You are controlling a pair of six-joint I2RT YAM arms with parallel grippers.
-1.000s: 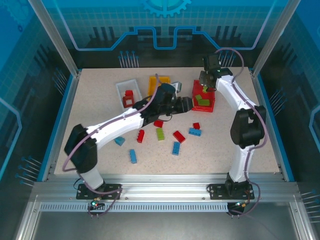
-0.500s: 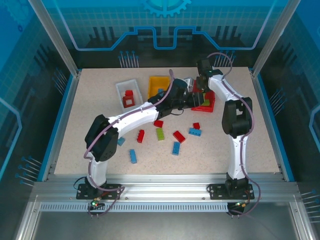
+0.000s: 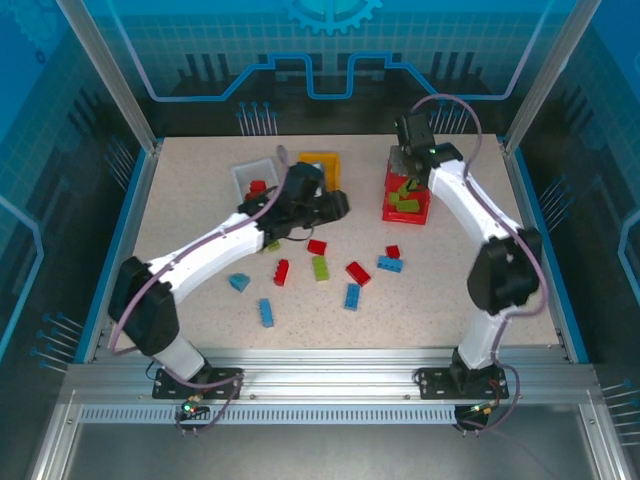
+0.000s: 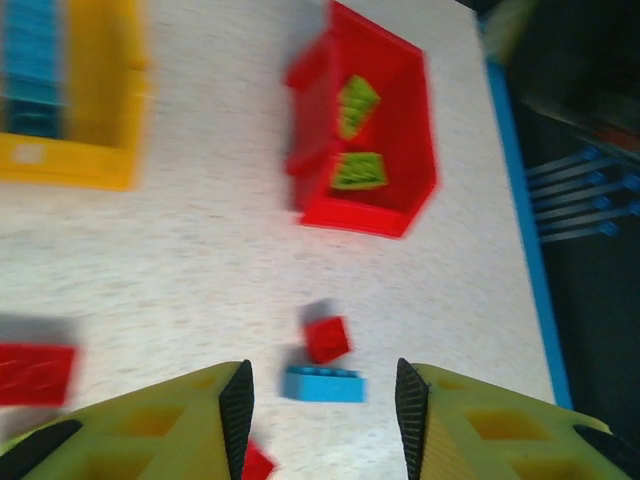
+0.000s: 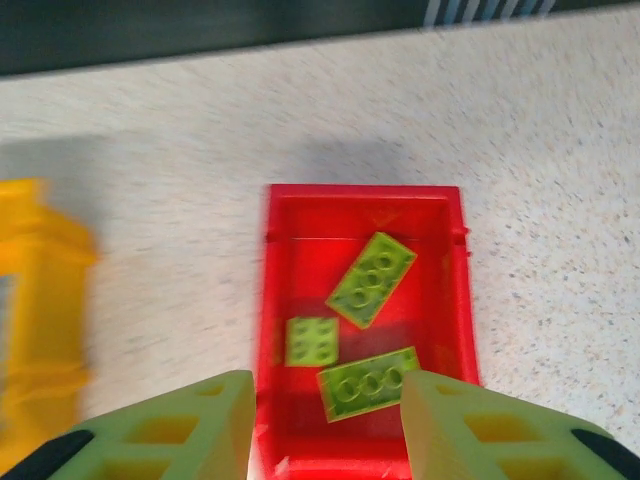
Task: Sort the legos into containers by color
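The red container [image 3: 421,210] at the back right holds three lime green legos [image 5: 370,279], and my right gripper [image 3: 408,170] [image 5: 327,425] hangs open just above it with nothing between its fingers. My left gripper [image 3: 338,205] [image 4: 322,420] is open and empty over the table's middle, near the yellow container [image 3: 322,160] [image 4: 70,165], which holds blue legos [image 4: 30,60]. Ahead of its fingers lie a blue lego [image 4: 324,384] and a small red one [image 4: 327,338]. The white container [image 3: 244,181] holds a red lego [image 3: 258,186].
Loose legos lie scattered mid-table: red ones [image 3: 317,247] [image 3: 358,273] [image 3: 282,272], a green one [image 3: 321,267] and blue ones [image 3: 352,296] [image 3: 265,312] [image 3: 239,282]. Blue side rails [image 3: 130,240] border the table.
My right gripper has opened above the red container. My left arm reached toward the red container, then drew back left toward the yellow one.
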